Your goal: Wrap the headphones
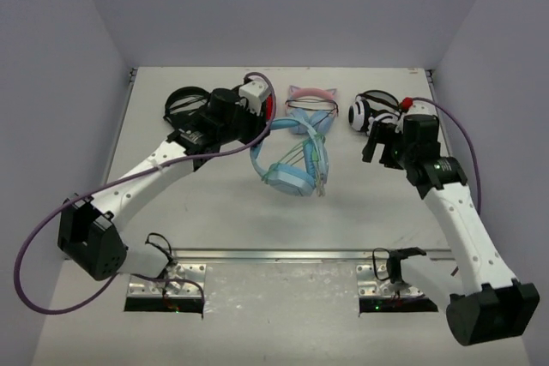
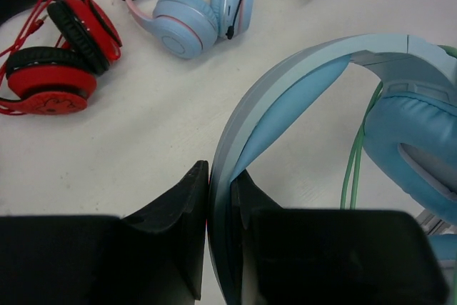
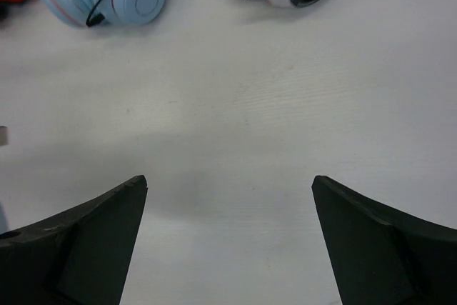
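The plain light-blue headphones (image 1: pixel 290 177) hang in the air above mid-table with their cups toward the near side, and the pale-green cable (image 1: pixel 315 160) is strung across them. My left gripper (image 1: pixel 250 130) is shut on the smooth blue headband (image 2: pixel 285 83). In the left wrist view the band runs between the two black fingers (image 2: pixel 178 212), with a padded cup (image 2: pixel 418 141) and cable strands (image 2: pixel 353 169) to the right. My right gripper (image 1: pixel 377 147) is open and empty to the right of the headphones, hovering over bare table (image 3: pixel 228 126).
A light-blue pair with a pink cat-ear headband (image 1: pixel 309 109) lies just behind the headphones. A white-and-black pair (image 1: pixel 373 111) sits behind my right gripper. A red pair (image 2: pixel 53 55) and a black pair (image 1: pixel 184 105) lie at the back left.
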